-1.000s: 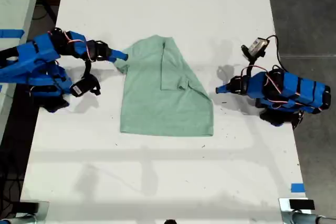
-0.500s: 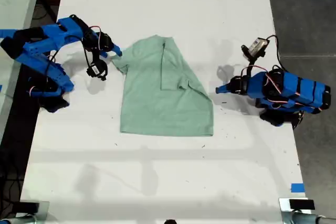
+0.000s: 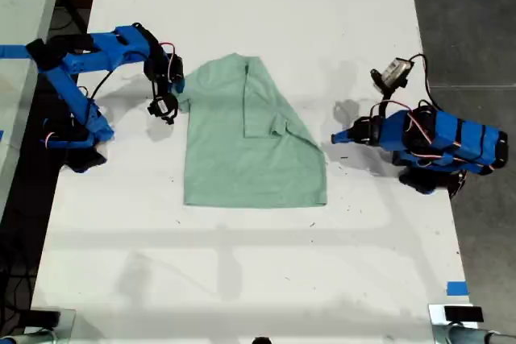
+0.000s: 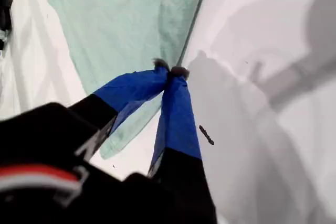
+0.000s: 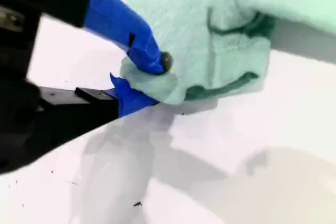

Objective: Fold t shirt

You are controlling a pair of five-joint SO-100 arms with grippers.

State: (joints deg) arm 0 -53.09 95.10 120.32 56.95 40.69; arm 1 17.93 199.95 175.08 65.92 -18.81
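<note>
Exterior view: the t shirt [image 3: 250,138] lies on the white table [image 3: 258,279], partly folded, one sleeve side already turned in over the body, presumably so the remaining side can be brought across next. At the exterior view's left, my second gripper [image 3: 176,86] meets the garment's upper corner; at the exterior view's right, my first gripper [image 3: 339,138] rests on the table just beside the shirt's edge, apart from it, seemingly parked clear of the fold. First wrist view: my first gripper [image 4: 169,71] has its blue fingertips [image 4: 178,72] pressed together on nothing, their tips close over the cloth's edge, with the t shirt [image 4: 126,19] spread beyond them. Second wrist view: my second gripper [image 5: 142,80] pinches a bunched fold of the t shirt [image 5: 210,30] between its jaws, the sleeve hem hanging just beyond; the grip appears placed at the corner so that side can be lifted and carried over.
</note>
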